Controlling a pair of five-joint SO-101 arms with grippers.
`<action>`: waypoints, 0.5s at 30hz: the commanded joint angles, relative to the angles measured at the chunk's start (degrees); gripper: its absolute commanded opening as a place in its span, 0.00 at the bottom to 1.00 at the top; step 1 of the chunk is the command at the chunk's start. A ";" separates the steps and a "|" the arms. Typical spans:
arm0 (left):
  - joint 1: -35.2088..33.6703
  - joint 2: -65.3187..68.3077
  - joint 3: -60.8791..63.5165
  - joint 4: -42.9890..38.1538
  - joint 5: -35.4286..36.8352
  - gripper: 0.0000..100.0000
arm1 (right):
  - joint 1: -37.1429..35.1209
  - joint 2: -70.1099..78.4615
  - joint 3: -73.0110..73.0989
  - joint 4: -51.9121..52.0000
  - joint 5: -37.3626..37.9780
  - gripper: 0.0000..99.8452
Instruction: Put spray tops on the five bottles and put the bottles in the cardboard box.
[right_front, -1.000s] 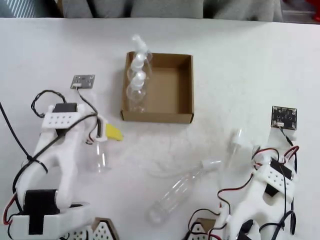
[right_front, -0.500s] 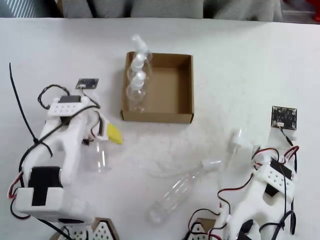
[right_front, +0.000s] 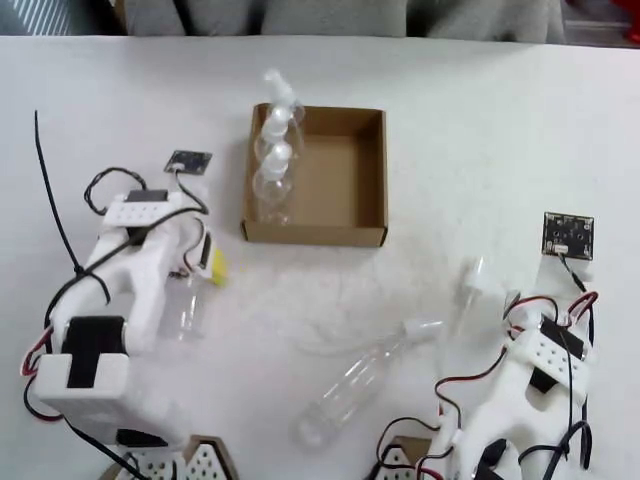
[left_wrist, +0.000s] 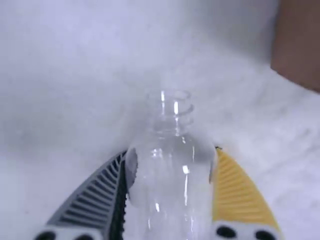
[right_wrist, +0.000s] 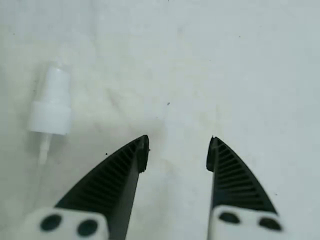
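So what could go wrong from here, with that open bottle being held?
The left end effector grips the open bottle by its smooth body, so it might slip or twist when a top is pushed on. The loose spray top lies beside the right end effector, not between its open fingers; closing here would likely miss it. The bottle lying on its side could roll if an arm bumps it.

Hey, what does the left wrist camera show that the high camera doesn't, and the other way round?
Left wrist view: the held bottle has a bare, topless neck, its body between the left gripper's grey and yellow fingers. High view: capped bottles in the cardboard box, a bottle lying flat, a loose spray top. Shared: the held bottle and the box.
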 joint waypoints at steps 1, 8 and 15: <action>0.92 0.92 -1.67 0.18 -0.35 0.04 | -0.57 -0.13 -0.62 -0.57 0.18 0.17; -0.57 -0.57 0.26 -0.18 -0.35 0.04 | -4.26 -0.13 -4.13 7.69 -4.92 0.17; -2.07 -8.66 8.62 -6.51 -0.88 0.04 | -7.43 -0.13 -14.15 22.20 -9.14 0.17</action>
